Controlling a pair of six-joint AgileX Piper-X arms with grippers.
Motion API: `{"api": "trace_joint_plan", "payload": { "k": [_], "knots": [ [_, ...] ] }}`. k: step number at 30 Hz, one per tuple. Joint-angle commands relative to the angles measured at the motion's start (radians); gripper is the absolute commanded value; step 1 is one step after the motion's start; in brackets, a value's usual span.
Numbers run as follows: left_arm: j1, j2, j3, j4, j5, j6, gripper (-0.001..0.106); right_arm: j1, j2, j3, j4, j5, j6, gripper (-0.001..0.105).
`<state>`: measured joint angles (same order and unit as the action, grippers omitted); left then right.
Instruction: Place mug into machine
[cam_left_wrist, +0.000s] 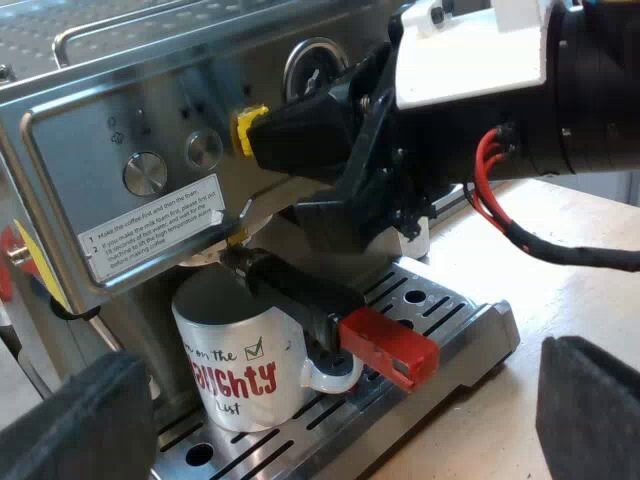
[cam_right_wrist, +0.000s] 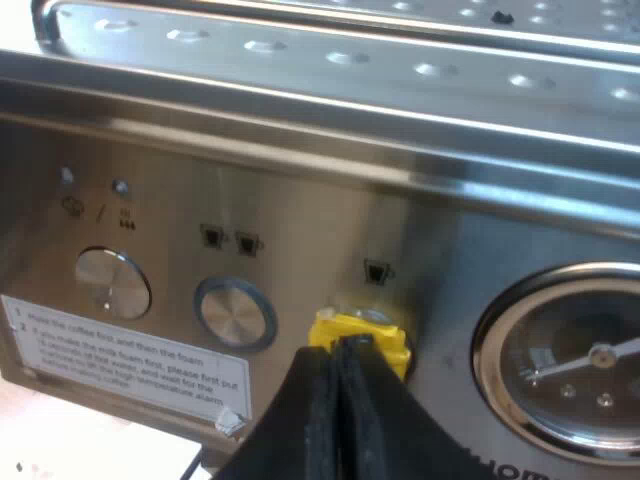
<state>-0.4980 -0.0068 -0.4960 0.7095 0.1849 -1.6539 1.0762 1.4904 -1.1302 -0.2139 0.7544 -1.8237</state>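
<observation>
The espresso machine (cam_left_wrist: 120, 130) is presenting its steel front panel to both wrist cameras, and its slotted drip tray (cam_left_wrist: 440, 340) is jutting out at the base. The white mug (cam_left_wrist: 235, 370), printed with red and black lettering, is standing upright on that tray, directly beneath the metal holder (cam_left_wrist: 245, 262) that is locked into the machine's front. The holder's dark handle is reaching out over the mug's rim, and its red end (cam_left_wrist: 390, 345) is hanging just above the mug's own handle. My left gripper (cam_left_wrist: 340, 400) is hovering in front of the tray with its two black fingers spread wide and grasping nothing. The mug is sitting beyond and between those fingers, with neither of them touching it. My right gripper (cam_right_wrist: 340, 350) is reaching in well above the mug and the holder, at the control panel, with its fingers clenched together and nothing between them. Their joined tips are resting against the yellow button (cam_right_wrist: 360, 335). A round pressure gauge (cam_right_wrist: 565, 365) is sitting just beside that button, while a white instruction label (cam_right_wrist: 130, 365) is peeling slightly at one corner below two round metal buttons (cam_right_wrist: 235, 312) on the panel.
</observation>
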Motion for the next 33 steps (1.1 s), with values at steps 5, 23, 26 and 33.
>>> {"api": "trace_joint_plan", "payload": {
  "k": [5, 23, 26, 33],
  "knots": [
    [-0.002, -0.097, -0.009, 0.004, -0.001, -0.01, 0.078, 0.067, -0.09, -0.011, 0.204, 0.026, -0.007, 0.009],
    [-0.002, -0.032, -0.05, -0.139, -0.2, -0.144, 0.078, 0.099, -0.466, -0.011, 0.622, -0.115, 0.071, 0.081],
    [-0.002, 0.06, -0.114, -0.139, -0.203, -0.144, 0.078, 0.016, -0.553, -0.011, 0.675, -0.115, 0.071, 0.081],
    [-0.002, 0.267, -0.233, -0.139, -0.219, -0.144, 0.078, -0.183, -0.692, -0.011, 0.862, -0.169, 0.074, 0.081]
  ]
}}
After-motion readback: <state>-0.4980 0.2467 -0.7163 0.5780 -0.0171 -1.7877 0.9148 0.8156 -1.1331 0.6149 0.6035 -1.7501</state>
